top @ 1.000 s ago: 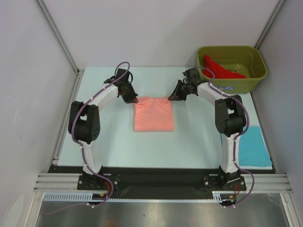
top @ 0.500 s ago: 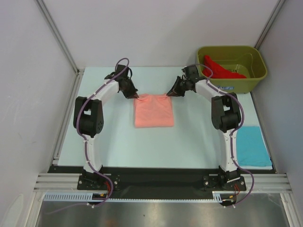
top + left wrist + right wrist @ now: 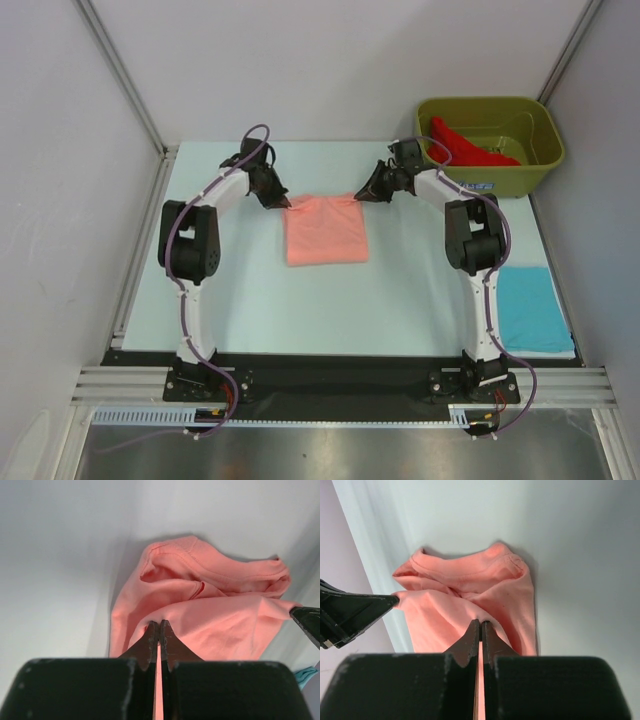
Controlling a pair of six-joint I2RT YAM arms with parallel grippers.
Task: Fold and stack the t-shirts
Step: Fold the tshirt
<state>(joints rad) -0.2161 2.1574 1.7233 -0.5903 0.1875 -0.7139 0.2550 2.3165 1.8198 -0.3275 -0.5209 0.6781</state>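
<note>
Both arms stretched forward, elbows out. Left end effector [image 3: 288,205] and right end effector [image 3: 358,198] pinched tight on far corners of salmon-pink fabric t-shirt [image 3: 325,232], folded mid-bench [image 3: 240,285]. Olive-green plastic tub [image 3: 521,180] holds bright red fabric t-shirt [image 3: 458,140].

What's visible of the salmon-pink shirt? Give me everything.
The salmon-pink t-shirt looks like soft plain fabric. It is folded into a rough rectangle and lies flat mid-way across the pale table. The wrist views show stitched edges and rumpled folds at its far end. The left claw and the right claw are each shut on one far corner. Nothing else touches it.
</note>
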